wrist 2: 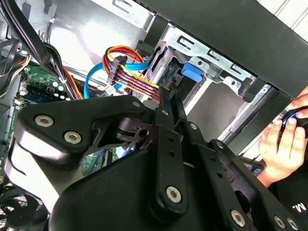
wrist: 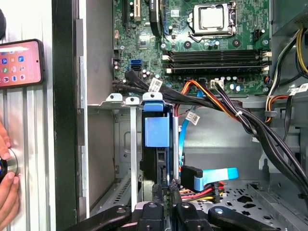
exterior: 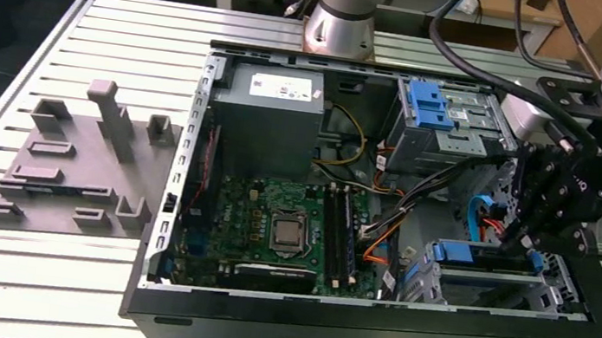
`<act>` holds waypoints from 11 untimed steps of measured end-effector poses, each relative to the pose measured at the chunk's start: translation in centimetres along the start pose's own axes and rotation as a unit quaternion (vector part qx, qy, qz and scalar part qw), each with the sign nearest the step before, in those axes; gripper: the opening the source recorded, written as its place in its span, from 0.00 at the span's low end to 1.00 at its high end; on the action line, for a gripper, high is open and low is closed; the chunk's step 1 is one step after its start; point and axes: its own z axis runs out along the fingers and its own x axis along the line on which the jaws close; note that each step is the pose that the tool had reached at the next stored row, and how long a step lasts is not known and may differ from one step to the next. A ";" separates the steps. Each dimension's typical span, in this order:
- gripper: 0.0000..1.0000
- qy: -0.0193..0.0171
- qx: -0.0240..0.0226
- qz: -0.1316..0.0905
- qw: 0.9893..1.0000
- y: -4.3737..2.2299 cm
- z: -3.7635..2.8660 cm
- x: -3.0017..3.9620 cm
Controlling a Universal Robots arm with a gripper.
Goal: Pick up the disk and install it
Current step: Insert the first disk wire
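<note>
The disk (exterior: 484, 256), framed by its blue bracket, sits on edge in the silver cage (exterior: 495, 291) at the near right corner of the open computer case. In the first wrist view the disk's blue tab (wrist: 157, 131) faces out of the slot. My gripper (exterior: 515, 243) hangs just above the disk's rear end, by the red and blue cables. Its black fingertips (wrist: 157, 190) stand slightly apart at the disk's edge, most likely with something thin held between them. In the second wrist view my gripper (wrist 2: 168, 96) points at the cage beside the blue tab (wrist 2: 195, 72).
The motherboard (exterior: 270, 226), a grey power supply box (exterior: 273, 113) and an upper drive cage with a blue latch (exterior: 437, 108) fill the case. Cable bundles (wrist: 250, 120) run close to the gripper. A grey fixture (exterior: 80, 166) lies left. A hand (wrist 2: 284, 144) and a phone (wrist: 19, 62) are beside the case.
</note>
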 end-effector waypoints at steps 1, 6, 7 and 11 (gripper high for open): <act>0.17 0.000 0.000 0.000 1.000 -0.01 0.02 0.00; 0.17 0.000 0.000 0.002 1.000 -0.03 0.08 -0.01; 0.17 0.000 0.000 0.003 1.000 -0.03 0.09 -0.01; 0.17 0.000 -0.001 0.005 1.000 -0.06 0.11 -0.01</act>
